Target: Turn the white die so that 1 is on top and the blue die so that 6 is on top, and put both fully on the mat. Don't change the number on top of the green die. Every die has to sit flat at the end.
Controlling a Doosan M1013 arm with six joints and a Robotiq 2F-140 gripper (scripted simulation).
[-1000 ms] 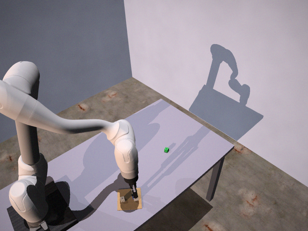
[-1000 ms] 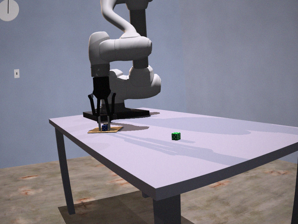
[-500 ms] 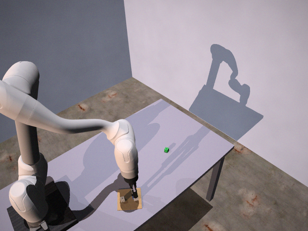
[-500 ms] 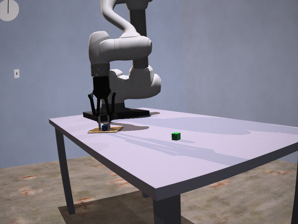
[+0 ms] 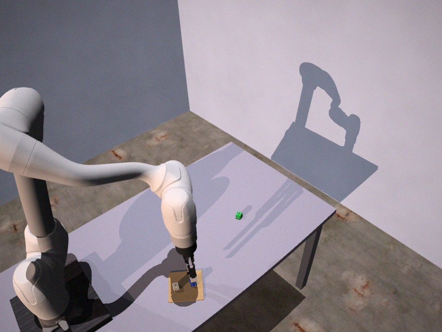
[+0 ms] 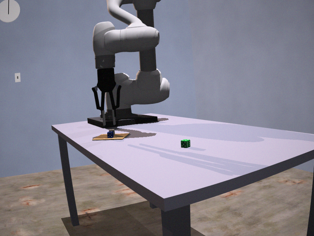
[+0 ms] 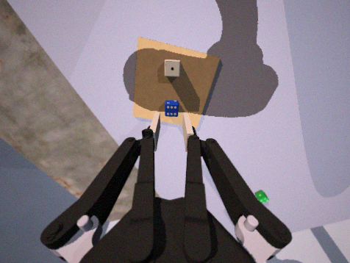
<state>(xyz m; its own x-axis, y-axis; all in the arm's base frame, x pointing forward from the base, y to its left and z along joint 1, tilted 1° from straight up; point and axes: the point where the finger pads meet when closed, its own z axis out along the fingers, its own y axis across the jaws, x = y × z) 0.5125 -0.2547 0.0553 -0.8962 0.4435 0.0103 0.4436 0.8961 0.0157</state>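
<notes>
The blue die [image 7: 171, 108] sits flat on the tan mat [image 7: 173, 82], near the mat edge closest to my fingers, with six pips on top. It also shows in the top and exterior views [image 5: 193, 284] [image 6: 110, 134]. The white die [image 7: 172, 67] sits flat further in on the mat with one pip on top, and shows in the top view [image 5: 175, 286]. My gripper [image 7: 171, 120] [image 6: 109, 125] hangs straight above the blue die, a little clear of it. Its fingers stand slightly apart with nothing between them. The green die [image 5: 239, 215] lies alone mid-table, off the mat.
The mat [image 5: 185, 286] lies near the table's front edge, close to the robot base [image 5: 53, 303]. The green die [image 6: 185, 143] [image 7: 262, 197] is far from the mat.
</notes>
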